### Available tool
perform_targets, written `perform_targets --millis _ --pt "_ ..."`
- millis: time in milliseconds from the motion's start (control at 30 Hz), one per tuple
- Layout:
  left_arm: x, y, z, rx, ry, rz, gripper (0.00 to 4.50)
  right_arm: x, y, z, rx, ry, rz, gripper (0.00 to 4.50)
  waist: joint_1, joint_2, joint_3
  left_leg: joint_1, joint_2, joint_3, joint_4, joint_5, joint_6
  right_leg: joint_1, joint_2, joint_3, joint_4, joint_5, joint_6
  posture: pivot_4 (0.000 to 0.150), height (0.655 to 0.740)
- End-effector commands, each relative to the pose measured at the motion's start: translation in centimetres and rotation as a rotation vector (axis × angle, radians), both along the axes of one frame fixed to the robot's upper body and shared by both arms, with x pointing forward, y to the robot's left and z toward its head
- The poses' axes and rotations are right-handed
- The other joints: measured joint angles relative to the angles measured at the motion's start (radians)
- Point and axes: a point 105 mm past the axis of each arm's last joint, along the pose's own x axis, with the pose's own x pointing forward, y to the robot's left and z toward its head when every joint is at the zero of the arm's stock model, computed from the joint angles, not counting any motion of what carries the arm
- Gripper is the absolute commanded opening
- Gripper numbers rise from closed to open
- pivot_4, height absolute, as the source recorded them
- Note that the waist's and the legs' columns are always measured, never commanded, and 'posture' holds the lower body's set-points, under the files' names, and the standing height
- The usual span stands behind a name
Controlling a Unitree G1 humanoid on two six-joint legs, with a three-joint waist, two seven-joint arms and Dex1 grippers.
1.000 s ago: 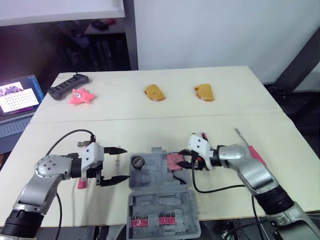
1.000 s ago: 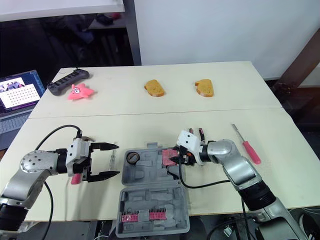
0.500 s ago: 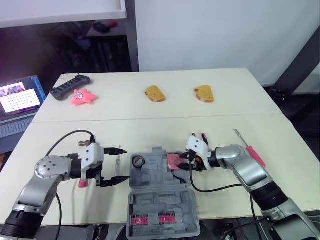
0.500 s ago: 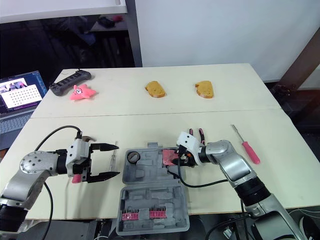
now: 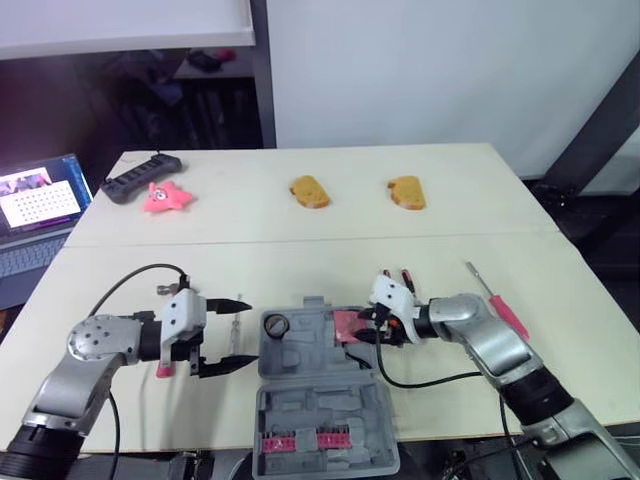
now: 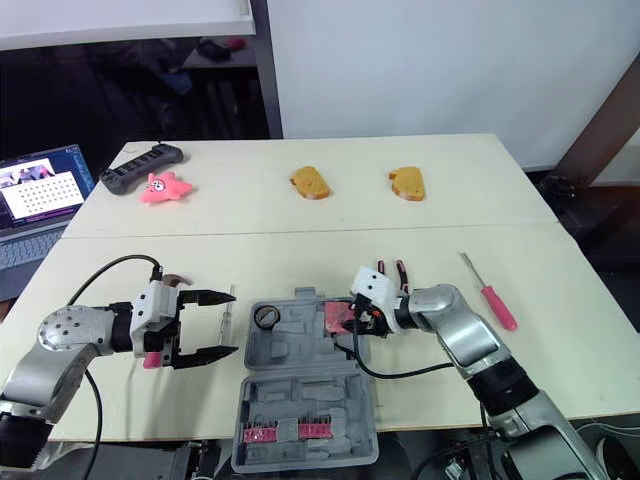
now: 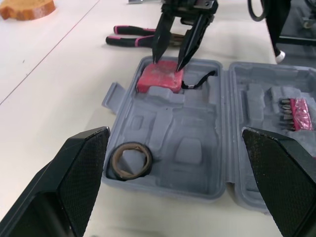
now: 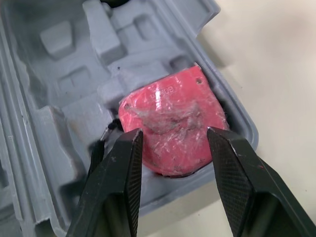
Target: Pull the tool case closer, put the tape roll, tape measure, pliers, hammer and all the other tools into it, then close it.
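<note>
Now right gripper (image 8: pixel 174 138) is part shut, fingers closed on the sides of the scuffed pink square tape measure (image 7: pixel 159 78), which sits between them in the far-right corner pocket of the open grey plastic tool case (image 6: pixel 300 352). Left gripper (image 6: pixel 233 322), spread, is farther off beside the case's left edge.

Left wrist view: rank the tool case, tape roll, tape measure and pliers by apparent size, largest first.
1. tool case, by far.
2. tape roll and tape measure look about alike; the roll lies nearer the camera, so I won't split them.
3. pliers, slim, farthest off, partly hidden.
</note>
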Motion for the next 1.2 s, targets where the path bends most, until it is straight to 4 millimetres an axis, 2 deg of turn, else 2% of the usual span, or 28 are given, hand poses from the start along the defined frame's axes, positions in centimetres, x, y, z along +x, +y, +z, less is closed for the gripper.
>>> perform_targets --millis 33,100,167,267,367,433,533,633,700,867,967,1100,1200 --pt "0.3 2.5 1.4 -0.006 -0.017 0.105 4.50 0.0 -1.9 7.4 0.108 -0.245 -0.018 2.16 -0.001 0.004 0.003 -0.004 0.000 0.000 0.000 0.000 0.000 -0.004 0.000 0.000 0.001 0.000 0.000 0.150 0.7219" --pt "0.2 3.9 1.2 0.003 0.000 0.159 4.50 -1.0 -3.3 8.6 0.109 -0.275 -0.038 2.16 0.000 0.004 0.004 -0.015 0.000 0.001 0.001 0.002 -0.002 -0.018 0.000 0.001 0.005 0.001 -0.001 0.150 0.7219" --pt "0.0 5.5 0.9 0.027 0.009 0.213 4.50 -2.1 -4.9 8.6 0.086 -0.258 -0.066 2.16 0.000 0.004 0.004 -0.014 0.001 0.001 -0.001 0.004 -0.007 -0.018 0.000 0.000 0.005 0.001 -0.001 0.150 0.7219" --pt "-0.6 11.2 0.0 0.089 0.046 0.418 4.50 -4.6 -10.9 8.1 0.039 -0.202 -0.228 2.99 0.002 0.003 0.004 -0.015 0.002 0.001 -0.002 0.001 -0.002 -0.017 0.001 0.000 0.000 0.001 -0.001 0.150 0.7219" --pt "-1.3 16.3 -0.1 0.113 0.056 0.613 4.50 -7.8 -16.5 5.8 -0.064 -0.116 -0.376 4.48 0.004 0.004 0.005 -0.015 0.001 0.003 -0.001 -0.001 0.002 -0.016 0.000 0.000 -0.002 0.001 -0.001 0.150 0.7219" --pt "-2.0 18.6 -0.3 0.136 0.062 0.688 4.50 -9.4 -18.8 4.8 -0.094 -0.088 -0.447 4.48 0.002 0.003 0.006 -0.014 0.001 0.004 -0.001 -0.002 0.003 -0.014 -0.001 0.000 -0.003 0.001 -0.001 0.150 0.7219" --pt "-2.9 20.4 -1.0 0.151 0.086 0.754 4.50 -10.6 -20.2 4.0 -0.119 -0.077 -0.495 4.48 -0.004 0.003 0.007 -0.011 0.001 0.008 0.000 -0.002 0.003 -0.011 -0.003 0.001 -0.003 0.000 -0.002 0.150 0.7219" --pt "-3.4 21.4 -1.4 0.169 0.088 0.783 4.50 -11.1 -20.2 3.6 -0.100 -0.078 -0.517 4.48 -0.007 0.003 0.007 -0.009 0.004 0.009 0.002 -0.002 0.002 -0.010 -0.003 0.001 -0.002 -0.001 -0.001 0.150 0.7219" --pt "-3.3 21.3 -1.3 0.147 0.082 0.783 4.50 -11.1 -19.8 3.4 -0.088 -0.077 -0.512 4.48 -0.004 0.003 0.007 -0.009 0.006 0.009 0.002 -0.001 0.001 -0.011 -0.002 0.001 -0.002 0.002 -0.004 0.150 0.7219" --pt "-2.9 20.9 -1.3 0.140 0.074 0.768 4.50 -11.0 -19.0 3.5 -0.062 -0.093 -0.506 4.48 0.002 0.003 0.007 -0.011 0.006 0.009 0.001 -0.001 0.001 -0.013 0.001 0.000 -0.001 0.003 -0.002 0.150 0.7219" --pt "-2.6 20.0 -1.2 0.131 0.067 0.726 4.50 -10.8 -17.8 4.0 -0.022 -0.118 -0.500 4.48 0.001 0.003 0.007 -0.011 0.007 0.009 0.001 -0.001 0.001 -0.013 0.000 0.000 -0.001 0.003 -0.002 0.150 0.7219" --pt "-1.5 17.1 -0.7 0.093 0.055 0.616 4.50 -9.5 -14.0 4.7 0.021 -0.165 -0.515 4.48 0.000 0.003 0.007 -0.011 0.007 0.009 0.002 -0.001 0.001 -0.013 0.001 0.000 -0.001 0.004 -0.002 0.150 0.7219" --pt "-1.0 11.9 -0.9 0.063 0.071 0.418 4.50 -7.6 -10.6 4.3 0.093 -0.145 -0.593 4.48 -0.002 0.002 0.006 -0.011 0.009 0.009 0.003 -0.001 0.000 -0.013 0.001 0.001 -0.001 0.005 -0.005 0.150 0.7219"
